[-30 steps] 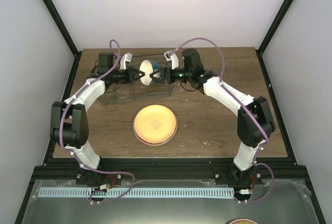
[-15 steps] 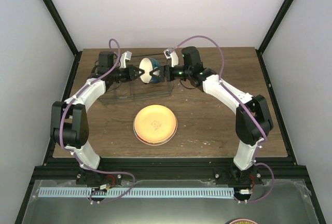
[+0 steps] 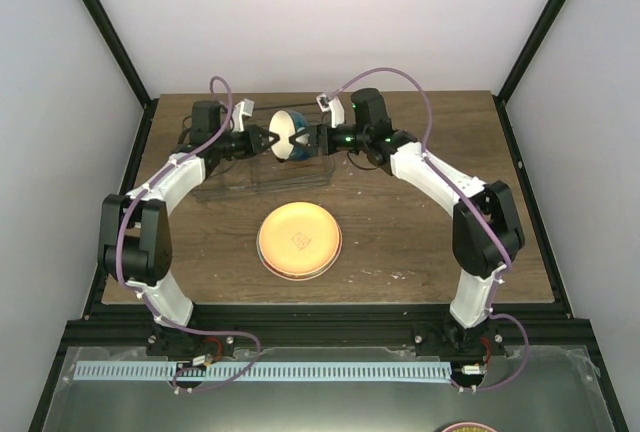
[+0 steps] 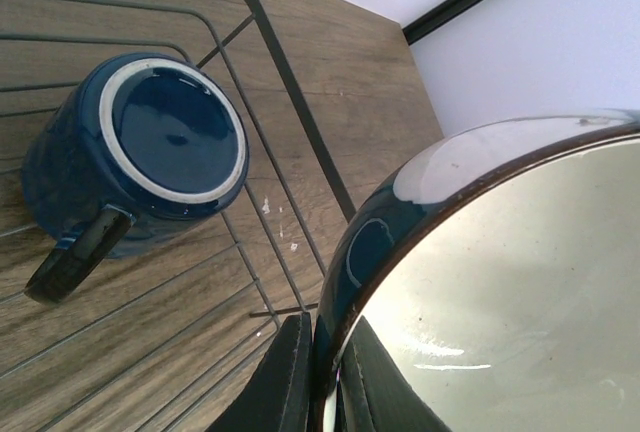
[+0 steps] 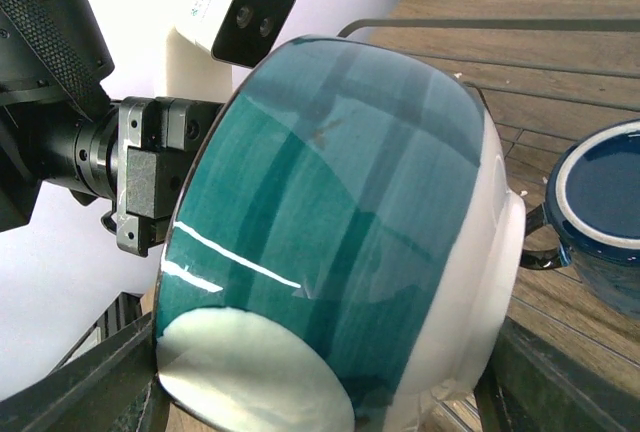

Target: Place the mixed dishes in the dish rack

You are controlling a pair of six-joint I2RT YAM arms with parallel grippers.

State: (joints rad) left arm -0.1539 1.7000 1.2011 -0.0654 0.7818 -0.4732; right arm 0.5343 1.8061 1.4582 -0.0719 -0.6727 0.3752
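Orange-yellow, the round plate (image 3: 299, 241) lies flat on the counter (image 3: 430, 242) in the near middle, alone and not yet loaded. Beyond it, on the far left, stands the dish rack (image 3: 215, 187). The dark blue mug (image 4: 140, 157) is already inside, its base turned toward the left wrist camera. Over the right part of the rack the bowl (image 3: 288, 138) hangs on edge between both arms. Your left jaws are closed on its rim, one finger (image 4: 292, 372) outside and one inside. The right jaws stand wide on either side of its teal body; whether they press it, I cannot tell. I judge that the step in hand is passing the bowl from the left gripper to the right. The next move asks you to release the rim with the left jaws, and to hold the bowl in the air with the right.
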